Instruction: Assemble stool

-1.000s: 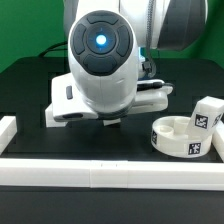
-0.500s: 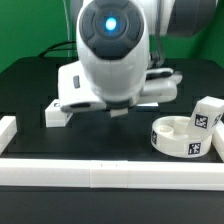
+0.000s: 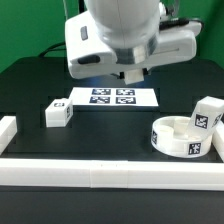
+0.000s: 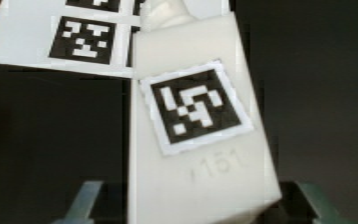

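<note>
The tool (image 3: 131, 74), at upper middle, is clenched on a tagged stool leg (image 4: 194, 105) lifted above the marker board (image 3: 110, 97). It should carry the leg level to the round seat (image 3: 183, 138) at lower right, clear the leg (image 3: 207, 113) already fitted there, and descend slowly.
</note>
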Controlling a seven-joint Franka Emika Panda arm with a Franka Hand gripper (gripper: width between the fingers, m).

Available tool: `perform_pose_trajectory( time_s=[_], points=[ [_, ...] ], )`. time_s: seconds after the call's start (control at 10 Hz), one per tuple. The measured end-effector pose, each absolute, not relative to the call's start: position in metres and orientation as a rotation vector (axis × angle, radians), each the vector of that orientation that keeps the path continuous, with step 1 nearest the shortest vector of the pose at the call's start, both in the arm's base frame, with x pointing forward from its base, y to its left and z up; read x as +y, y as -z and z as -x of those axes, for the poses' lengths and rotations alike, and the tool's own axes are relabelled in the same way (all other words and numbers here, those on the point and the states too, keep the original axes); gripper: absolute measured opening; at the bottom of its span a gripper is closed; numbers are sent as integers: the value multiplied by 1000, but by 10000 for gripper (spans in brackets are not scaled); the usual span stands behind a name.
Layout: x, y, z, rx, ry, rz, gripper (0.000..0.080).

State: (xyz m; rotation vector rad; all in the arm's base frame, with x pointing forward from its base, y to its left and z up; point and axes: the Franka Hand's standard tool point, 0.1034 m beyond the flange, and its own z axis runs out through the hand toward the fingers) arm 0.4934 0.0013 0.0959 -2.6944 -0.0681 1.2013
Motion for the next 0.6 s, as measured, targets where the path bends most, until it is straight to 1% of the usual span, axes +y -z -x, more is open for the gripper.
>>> perform_pose_trajectory(
  time_s=[0.1,0.3,0.4,0.6],
  points=[
    [0,-93,-506,-61,-1073,2757,327],
    [-3,-95,-508,-39,-842,2855,327],
    [3,-100,-506,62,-798,2860,327],
    [6,-118,-515,143,-598,2868,327]
  ],
)
